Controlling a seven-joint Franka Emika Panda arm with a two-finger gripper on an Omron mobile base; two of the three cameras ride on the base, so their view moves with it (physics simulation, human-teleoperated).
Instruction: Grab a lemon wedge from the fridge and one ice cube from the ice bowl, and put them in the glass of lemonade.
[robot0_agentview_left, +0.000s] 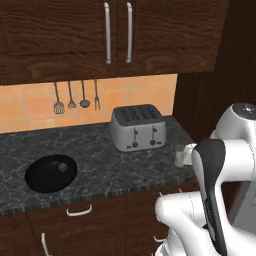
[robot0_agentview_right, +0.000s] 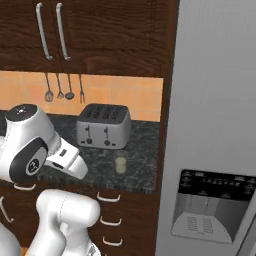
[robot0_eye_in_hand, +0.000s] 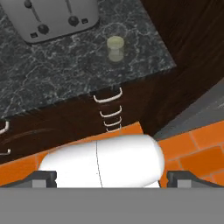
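Hanging with its fingers spread wide and holding nothing, the gripper (robot0_eye_in_hand: 112, 177) looks down from well back at the glass of lemonade (robot0_eye_in_hand: 116, 47), which stands on the worktop (robot0_eye_in_hand: 65, 70) near the toaster (robot0_eye_in_hand: 52, 17); the black bowl (robot0_agentview_left: 51, 173) sits well apart to the left, the fridge (robot0_agentview_right: 215, 125) to the right.

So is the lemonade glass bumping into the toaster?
Apart. In the hand view, bare speckled counter lies between the glass of lemonade and the toaster; the right base view shows the same gap.

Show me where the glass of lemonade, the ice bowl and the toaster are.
glass of lemonade (robot0_eye_in_hand: 115, 48): hand view, on its pale liquid.
ice bowl (robot0_agentview_left: 51, 173): left base view, on the glossy black inside.
toaster (robot0_agentview_right: 104, 126): right base view, on its grey front face.
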